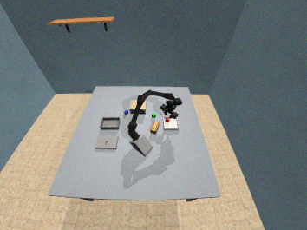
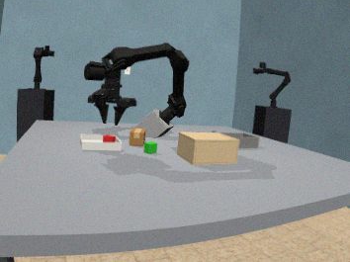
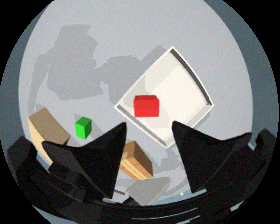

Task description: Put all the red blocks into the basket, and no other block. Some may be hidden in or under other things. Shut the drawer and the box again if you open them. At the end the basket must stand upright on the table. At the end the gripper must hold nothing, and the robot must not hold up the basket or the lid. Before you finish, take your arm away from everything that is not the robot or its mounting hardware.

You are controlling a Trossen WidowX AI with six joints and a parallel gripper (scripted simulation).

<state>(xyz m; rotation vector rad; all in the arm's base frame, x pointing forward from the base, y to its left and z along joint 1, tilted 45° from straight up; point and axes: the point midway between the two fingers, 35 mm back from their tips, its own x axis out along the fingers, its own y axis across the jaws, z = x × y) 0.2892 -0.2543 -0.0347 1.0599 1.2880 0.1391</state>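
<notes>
A red block (image 1: 167, 120) (image 2: 109, 138) (image 3: 146, 106) sits inside the white basket (image 1: 172, 128) (image 2: 101, 146) (image 3: 142, 128), near one corner. The basket stands upright on the table. My gripper (image 1: 169, 112) (image 2: 110, 124) (image 3: 149, 125) is open and empty, a little above the basket and the block. The tan drawer unit (image 1: 135, 103) (image 2: 208, 149) (image 3: 48, 130) stands at the back; I cannot tell whether its drawer is fully shut. The grey box (image 1: 101, 123) (image 2: 251, 141) is open, with its lid (image 1: 107, 143) flat on the table beside it. No block shows in it.
A green block (image 1: 153, 115) (image 2: 150, 147) (image 3: 83, 128) lies between the drawer unit and the basket. A brown block-like thing (image 1: 155, 128) (image 2: 137, 136) (image 3: 136, 161) lies beside the basket. A blue block (image 1: 126, 112) is left of the drawer unit. A grey wedge (image 1: 142, 146) is at the arm's base.
</notes>
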